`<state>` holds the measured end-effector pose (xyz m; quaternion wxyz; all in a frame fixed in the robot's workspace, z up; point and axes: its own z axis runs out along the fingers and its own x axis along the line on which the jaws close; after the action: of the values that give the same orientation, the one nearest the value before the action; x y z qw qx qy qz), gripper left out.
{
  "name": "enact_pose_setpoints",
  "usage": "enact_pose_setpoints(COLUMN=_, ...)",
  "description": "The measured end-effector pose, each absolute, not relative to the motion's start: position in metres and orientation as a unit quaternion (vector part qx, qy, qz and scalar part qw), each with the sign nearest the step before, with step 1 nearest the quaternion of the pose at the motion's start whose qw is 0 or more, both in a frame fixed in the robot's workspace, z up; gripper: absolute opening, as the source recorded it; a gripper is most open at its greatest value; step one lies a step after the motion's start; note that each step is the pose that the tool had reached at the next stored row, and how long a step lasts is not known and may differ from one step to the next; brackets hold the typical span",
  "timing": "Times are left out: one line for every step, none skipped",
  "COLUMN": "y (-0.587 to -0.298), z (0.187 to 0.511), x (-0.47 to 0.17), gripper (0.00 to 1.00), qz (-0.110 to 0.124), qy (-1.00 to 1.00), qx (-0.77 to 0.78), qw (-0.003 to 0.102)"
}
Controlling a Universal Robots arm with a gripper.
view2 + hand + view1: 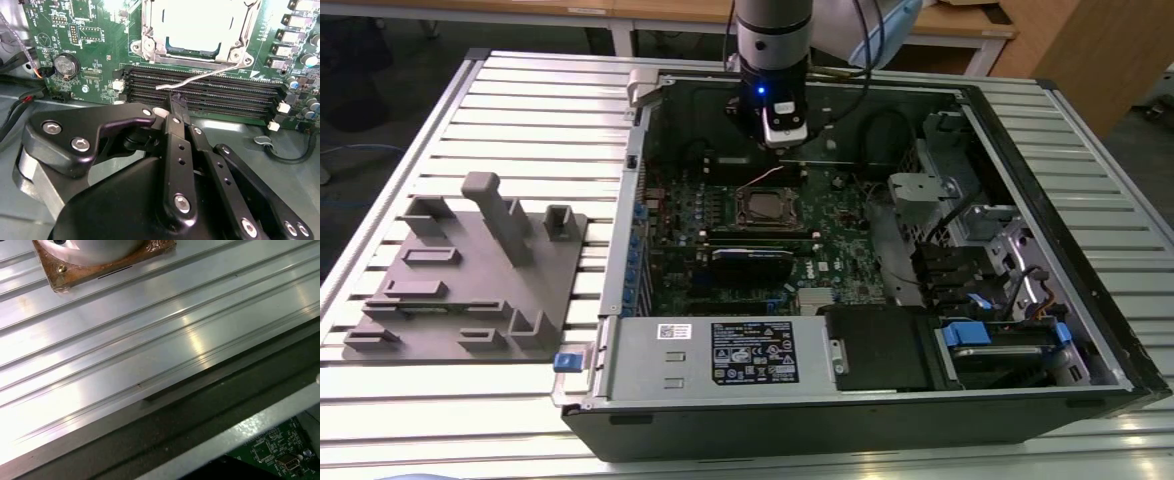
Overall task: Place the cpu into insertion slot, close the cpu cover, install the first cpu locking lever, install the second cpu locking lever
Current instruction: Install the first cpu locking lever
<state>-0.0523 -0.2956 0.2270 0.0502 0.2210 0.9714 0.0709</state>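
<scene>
Grey fixture block (467, 270) lies on the ribbed table (400, 150) at the exterior view's left, well apart from the work. To its right stands the open computer case (854, 400), with the insertion slot (767, 208) near the middle of the green board. In the second wrist view the cpu (197, 22) sits in that slot with the cpu cover (150, 30) down around it. One wire locking lever (200, 79) is sprung loose, slanting over the memory slots (210, 95). The pincer (176, 102) is clenched with nothing between its tips, which sit right at the lever's free end. Judged from this, the lever step is in hand: press squarely on the wire's end, keep the tips from slipping off, and steer it sideways under its hook without scraping the board.
</scene>
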Motion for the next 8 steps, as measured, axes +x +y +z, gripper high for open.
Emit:
enact_pose_setpoints(y=-0.2956, z=0.2282, x=-0.0523, gripper=0.11, qz=0.071, qy=0.971, qx=0.221, qw=0.050)
enact_pose_setpoints(y=-0.2957, z=0.2292, x=-0.0524, gripper=0.11, qz=0.071, qy=0.971, qx=0.221, qw=0.050)
enact_pose_setpoints(y=-0.2958, z=0.2297, x=-0.0523, gripper=0.11, qz=0.071, qy=0.971, qx=0.221, qw=0.050)
enact_pose_setpoints(y=-0.2965, z=0.2298, x=-0.0523, gripper=0.11, qz=0.071, qy=0.971, qx=0.221, qw=0.050)
enact_pose_setpoints(y=-0.2977, z=0.2300, x=-0.0523, gripper=0.11, qz=0.072, qy=0.971, qx=0.221, qw=0.050)
enact_pose_setpoints(y=-0.2993, z=0.2300, x=-0.0523, gripper=0.11, qz=0.072, qy=0.971, qx=0.221, qw=0.050)
enact_pose_setpoints(y=-0.3010, z=0.2301, x=-0.0523, gripper=0.11, qz=0.072, qy=0.971, qx=0.221, qw=0.050)
enact_pose_setpoints(y=-0.3026, z=0.2301, x=-0.0523, gripper=0.11, qz=0.072, qy=0.971, qx=0.221, qw=0.050)
